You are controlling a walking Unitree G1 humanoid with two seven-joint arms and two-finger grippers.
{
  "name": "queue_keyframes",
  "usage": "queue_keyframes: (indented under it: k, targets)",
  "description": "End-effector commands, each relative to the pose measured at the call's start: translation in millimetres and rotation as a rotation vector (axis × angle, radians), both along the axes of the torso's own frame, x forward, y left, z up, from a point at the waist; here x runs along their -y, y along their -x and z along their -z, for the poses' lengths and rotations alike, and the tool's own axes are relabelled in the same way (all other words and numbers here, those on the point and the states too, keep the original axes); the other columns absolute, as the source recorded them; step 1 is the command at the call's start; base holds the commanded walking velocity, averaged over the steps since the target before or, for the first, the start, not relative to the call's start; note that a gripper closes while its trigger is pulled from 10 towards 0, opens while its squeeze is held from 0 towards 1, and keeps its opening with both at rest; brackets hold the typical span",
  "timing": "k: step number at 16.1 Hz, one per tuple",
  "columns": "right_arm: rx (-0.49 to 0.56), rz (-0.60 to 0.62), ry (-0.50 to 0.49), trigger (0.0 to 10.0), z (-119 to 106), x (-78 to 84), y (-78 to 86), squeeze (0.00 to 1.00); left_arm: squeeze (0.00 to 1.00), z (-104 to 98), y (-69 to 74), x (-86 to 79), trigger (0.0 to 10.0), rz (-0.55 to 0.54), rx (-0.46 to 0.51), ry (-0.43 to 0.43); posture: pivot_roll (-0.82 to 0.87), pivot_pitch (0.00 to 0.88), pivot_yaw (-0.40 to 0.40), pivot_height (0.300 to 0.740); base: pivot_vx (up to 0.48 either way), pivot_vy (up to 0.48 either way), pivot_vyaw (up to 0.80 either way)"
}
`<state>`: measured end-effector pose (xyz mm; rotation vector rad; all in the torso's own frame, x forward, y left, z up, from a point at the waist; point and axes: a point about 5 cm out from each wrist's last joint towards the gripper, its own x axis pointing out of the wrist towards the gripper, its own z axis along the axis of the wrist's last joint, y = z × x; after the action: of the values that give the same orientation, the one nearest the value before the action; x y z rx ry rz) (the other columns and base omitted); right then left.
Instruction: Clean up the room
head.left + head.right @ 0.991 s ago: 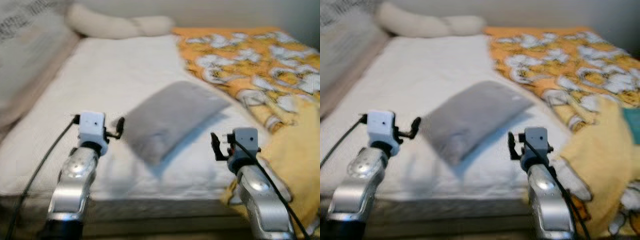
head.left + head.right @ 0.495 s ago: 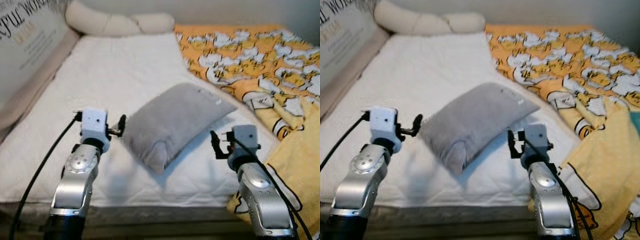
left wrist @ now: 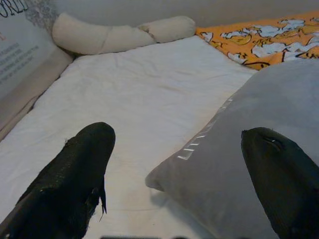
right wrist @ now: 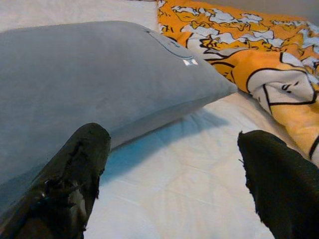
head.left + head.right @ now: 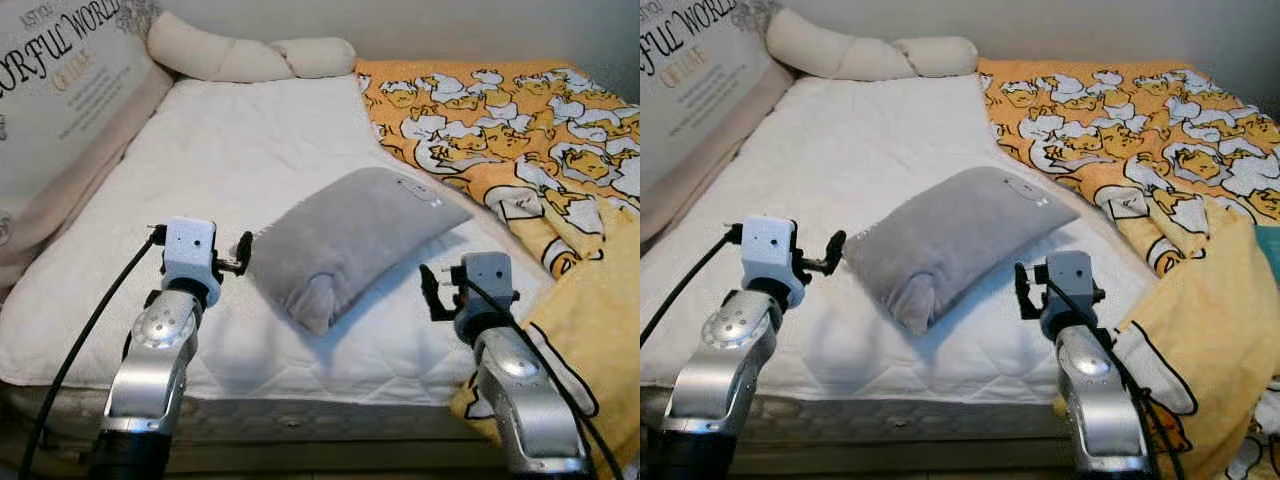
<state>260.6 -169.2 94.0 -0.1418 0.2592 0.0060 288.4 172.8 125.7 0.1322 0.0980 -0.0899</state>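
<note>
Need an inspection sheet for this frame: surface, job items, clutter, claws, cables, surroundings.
Surface: white mattress, bare quilted cover.
Job's things: grey pillow lying askew mid-bed; orange patterned blanket rumpled on robot's right, spilling over the edge.
Clutter: cream bolster at the far end.
Claws: left claw open beside the pillow's corner; right claw open, near the pillow.
Cables: black cable along the left arm.
Surroundings: printed cushion on the left; wall behind.

Bright even indoor light, sharp head views; soft shadow under pillow (image 5: pixel 350 240), wrist foregrounds blurred
</note>
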Motion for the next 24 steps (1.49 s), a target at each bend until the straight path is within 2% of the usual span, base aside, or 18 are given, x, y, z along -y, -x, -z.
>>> queue_keyframes:
  k: [1, 4, 8, 12, 24]
  targets:
    - [0.020, -0.035, 0.012, 10.0, -3.3, -6.0, -2.8, 0.37, 0.00, -1.9, -0.6, -2.5, 10.0, -0.003, 0.004, -0.001, -0.04, 0.000, 0.032, 0.740, 0.322, 0.000, 0.80]
    - [0.021, -0.005, -0.027, 10.0, -2.6, -4.7, -2.1, 0.32, 0.00, -2.1, -0.2, -1.7, 10.0, 0.002, 0.004, 0.006, -0.04, 0.000, 0.032, 0.740, 0.365, 0.000, 0.27]
    - [0.024, -0.014, -0.016, 10.0, -3.3, -4.6, -3.0, 0.00, 0.00, -2.2, -0.4, 0.7, 10.0, 0.012, 0.001, 0.010, -0.04, 0.000, 0.033, 0.740, 0.367, 0.000, 0.00]
    - [0.023, -0.019, -0.012, 10.0, -2.9, -6.1, -2.8, 0.00, 0.00, -2.2, -0.1, 0.2, 10.0, 0.011, 0.001, 0.009, -0.04, 0.000, 0.034, 0.740, 0.356, 0.000, 0.00]
    - [0.011, -0.020, -0.003, 10.0, -0.2, -6.4, -3.9, 0.00, 0.00, 4.4, -0.2, 4.4, 10.0, 0.037, -0.025, -0.004, -0.04, 0.000, 0.033, 0.740, 0.000, 0.000, 0.00]
